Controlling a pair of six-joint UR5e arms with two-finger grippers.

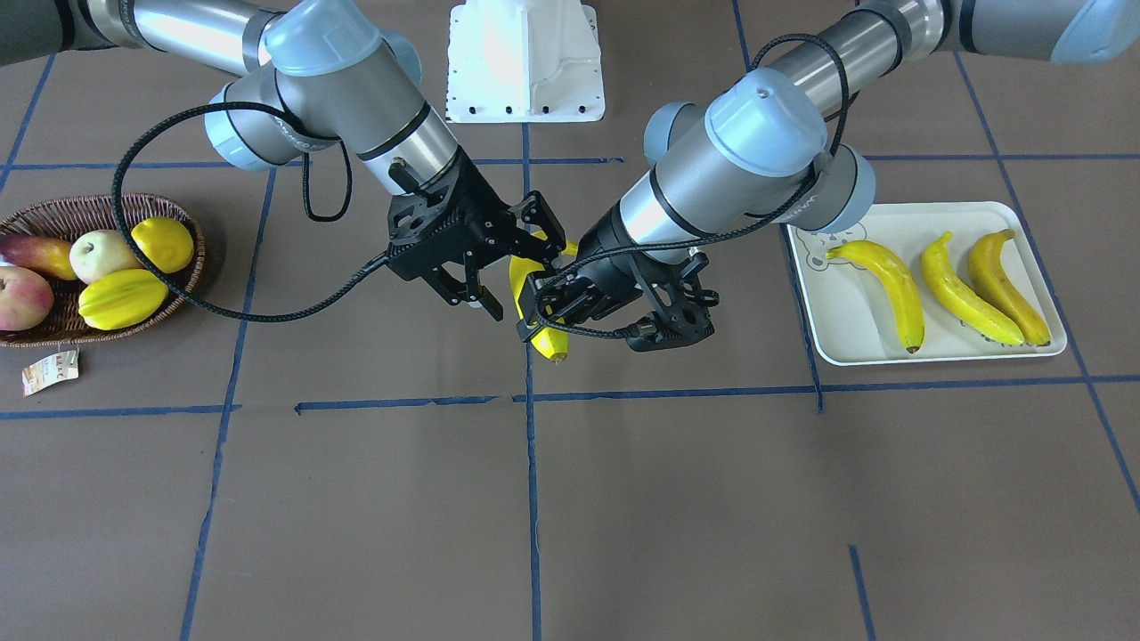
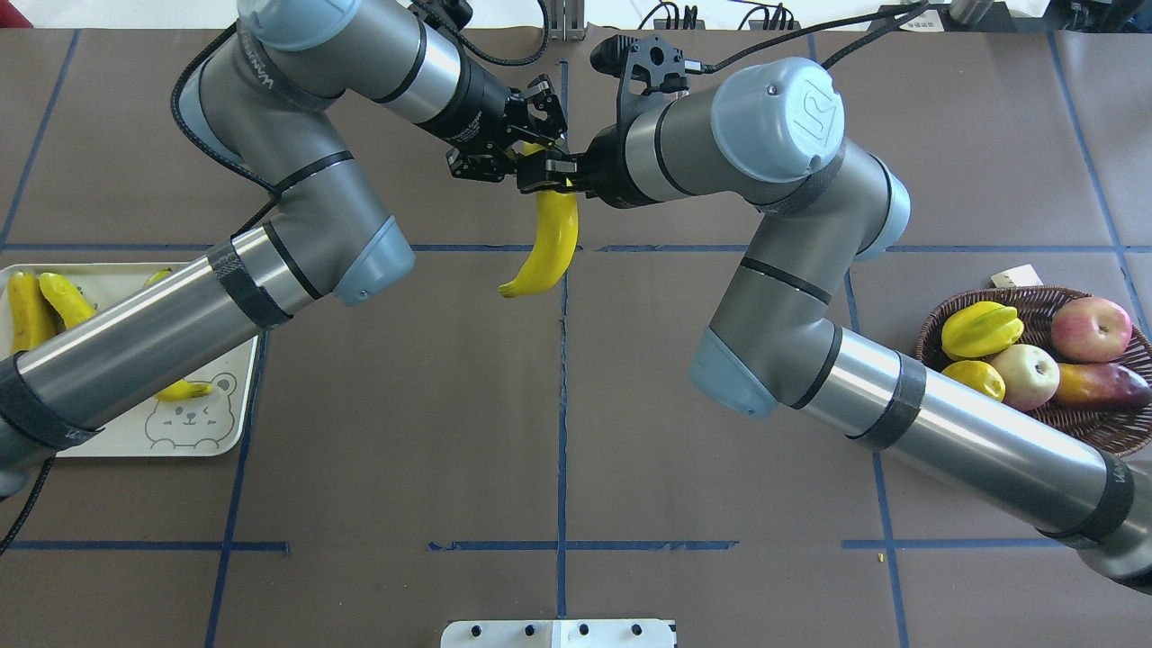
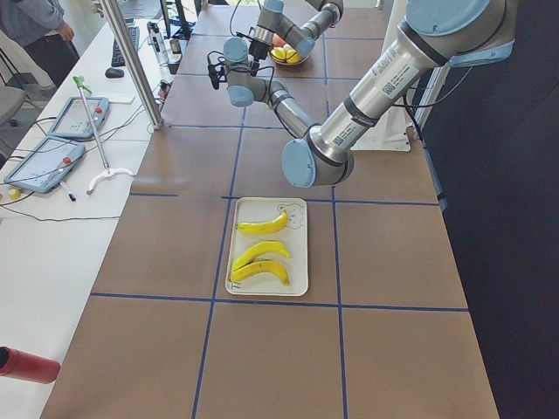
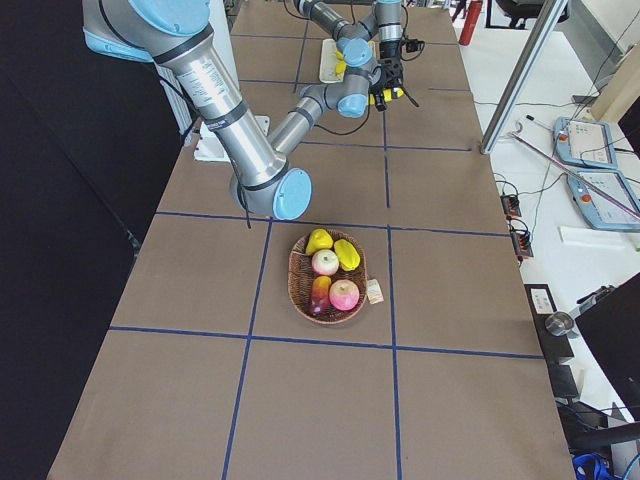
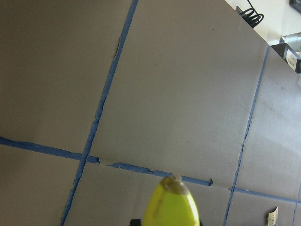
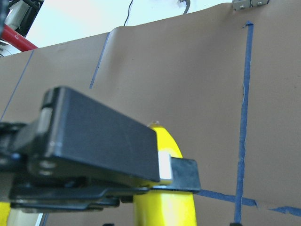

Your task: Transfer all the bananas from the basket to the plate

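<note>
At the worktop's left end, the plate [image 1: 846,325] carries three bananas [image 1: 966,294] lying side by side. At the right end, the basket [image 1: 62,214] holds a starfruit [image 1: 122,298] and round fruit. Farther out, over the middle and well apart from both, the fourth banana [image 2: 551,243] hangs in the air, pinched near its top by the left gripper [image 1: 539,307]. The right gripper [image 1: 523,271] seems spread wide, a finger either side of it.
</note>
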